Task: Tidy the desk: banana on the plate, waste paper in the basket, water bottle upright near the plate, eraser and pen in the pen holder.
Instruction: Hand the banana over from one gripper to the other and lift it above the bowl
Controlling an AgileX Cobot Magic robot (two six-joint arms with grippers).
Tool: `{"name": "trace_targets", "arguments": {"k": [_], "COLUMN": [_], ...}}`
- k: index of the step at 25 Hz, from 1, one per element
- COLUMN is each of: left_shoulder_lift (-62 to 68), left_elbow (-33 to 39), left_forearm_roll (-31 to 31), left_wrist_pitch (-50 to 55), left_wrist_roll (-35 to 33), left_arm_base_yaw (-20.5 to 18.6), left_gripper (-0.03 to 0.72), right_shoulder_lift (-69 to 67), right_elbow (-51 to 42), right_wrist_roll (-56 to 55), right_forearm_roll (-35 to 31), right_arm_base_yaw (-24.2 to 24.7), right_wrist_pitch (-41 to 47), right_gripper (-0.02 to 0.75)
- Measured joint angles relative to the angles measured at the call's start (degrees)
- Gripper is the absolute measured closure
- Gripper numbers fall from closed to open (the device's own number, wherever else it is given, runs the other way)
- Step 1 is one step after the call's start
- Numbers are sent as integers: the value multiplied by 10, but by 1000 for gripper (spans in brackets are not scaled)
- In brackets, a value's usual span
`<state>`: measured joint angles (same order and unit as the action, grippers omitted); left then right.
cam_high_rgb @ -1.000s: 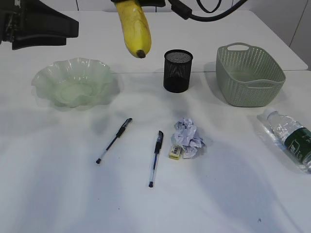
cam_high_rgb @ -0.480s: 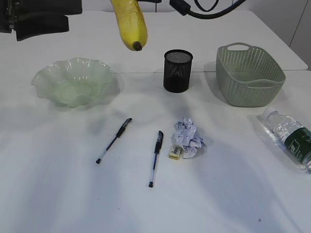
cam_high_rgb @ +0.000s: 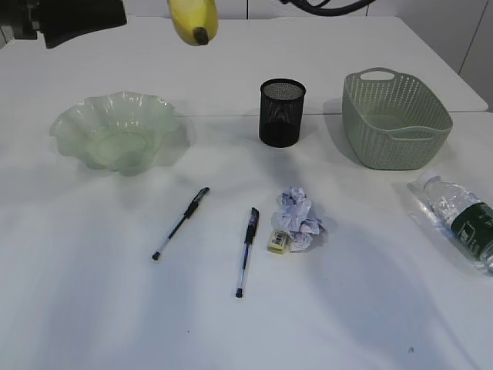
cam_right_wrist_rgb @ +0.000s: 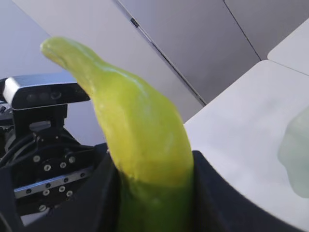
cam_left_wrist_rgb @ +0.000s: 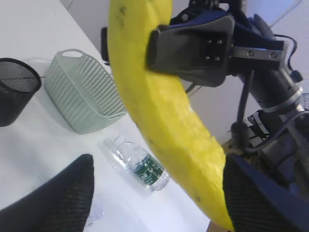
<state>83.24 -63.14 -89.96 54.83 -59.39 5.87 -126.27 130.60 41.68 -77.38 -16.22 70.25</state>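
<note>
My right gripper (cam_right_wrist_rgb: 152, 193) is shut on the yellow banana (cam_high_rgb: 193, 19) and holds it high above the table's far edge, tip down. In the left wrist view the banana (cam_left_wrist_rgb: 159, 111) hangs between the spread fingers of my open left gripper (cam_left_wrist_rgb: 154, 193), close to the right finger. The ruffled glass plate (cam_high_rgb: 69, 123) sits at the left. A black mesh pen holder (cam_high_rgb: 282, 112) and a green basket (cam_high_rgb: 397, 119) stand at the back. Two pens (cam_high_rgb: 182, 222) (cam_high_rgb: 247, 250), a yellow eraser (cam_high_rgb: 278, 241) and crumpled paper (cam_high_rgb: 299, 218) lie mid-table. The water bottle (cam_high_rgb: 461, 220) lies on its side at the right.
The left arm's dark body (cam_high_rgb: 81, 17) fills the top left corner of the exterior view. A seam between two tables runs behind the plate and the pen holder. The right arm's cable (cam_high_rgb: 323, 8) hangs at the top.
The banana has moved left and upward in the right gripper. The left arm has risen and shifted right, closer to the banana.
</note>
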Motion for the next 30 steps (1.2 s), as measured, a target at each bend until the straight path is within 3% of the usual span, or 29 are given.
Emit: {"name": "trace_targets", "arguments": {"k": [9, 19, 30], "left_shoulder_lift": [40, 60, 60], "left_elbow": [0, 0, 0], "left_forearm_roll": [-66, -111, -115], "left_wrist_pitch": [-16, -12, -13], "left_wrist_roll": [1, -6, -7], "left_arm_base_yaw": [57, 71, 85], "left_gripper": [101, 102, 171], "right_shoulder_lift": [0, 1, 1], "right_elbow": [0, 0, 0], "right_wrist_roll": [2, 4, 7], "right_forearm_roll": [-10, -13, -13], "right_arm_base_yaw": [0, 0, 0], "right_wrist_pitch": [0, 0, 0], "right_gripper": [468, 468, 468]}}
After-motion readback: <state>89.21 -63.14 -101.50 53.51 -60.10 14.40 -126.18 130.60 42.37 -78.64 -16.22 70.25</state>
